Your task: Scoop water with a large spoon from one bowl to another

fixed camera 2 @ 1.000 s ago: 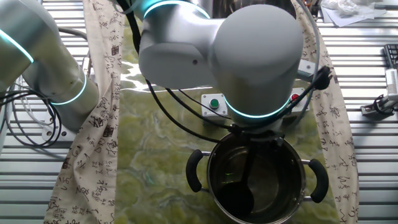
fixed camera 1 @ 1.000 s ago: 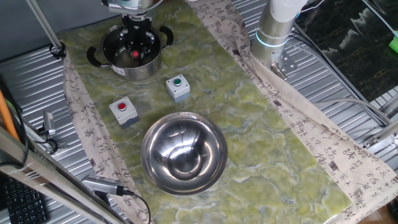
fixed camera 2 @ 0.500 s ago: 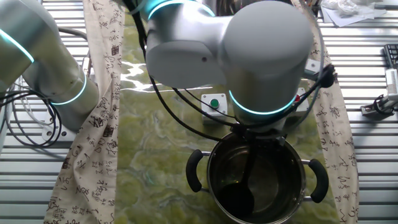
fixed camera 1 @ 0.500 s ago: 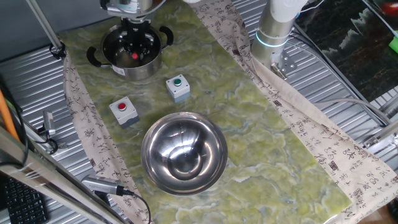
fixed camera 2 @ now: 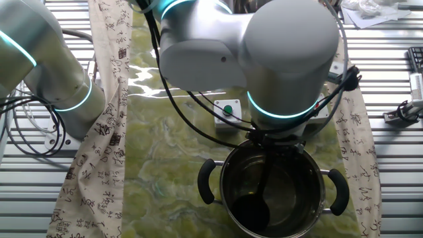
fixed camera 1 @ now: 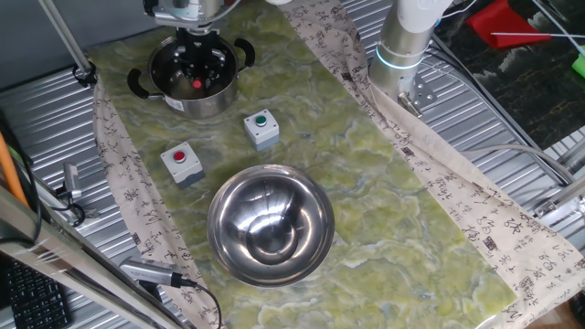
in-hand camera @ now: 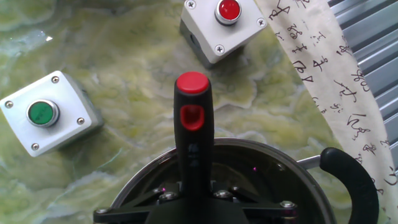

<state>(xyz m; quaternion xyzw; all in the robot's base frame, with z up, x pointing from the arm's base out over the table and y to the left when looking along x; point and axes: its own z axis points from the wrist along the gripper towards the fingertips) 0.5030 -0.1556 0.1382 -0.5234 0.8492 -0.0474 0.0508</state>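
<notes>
On the left of one fixed view, the small round steel pot with two black loop handles (fixed camera 1: pixel 193 78) sits at the far end of the green marbled table (fixed camera 1: pixel 384 183), with the robot's gripper (fixed camera 1: pixel 196 47) right above it. The gripper holds the slim black spoon with a red tip (in-hand camera: pixel 192 134) upright, its dark scoop down inside the pot, though I cannot see the fingers themselves. To the right, past the grey box with a red button (fixed camera 1: pixel 182 162) and the grey box with a green button (fixed camera 1: pixel 260 128), the very wide shiny steel bowl with no handles (fixed camera 1: pixel 271 225) sits well apart from the pot.
</notes>
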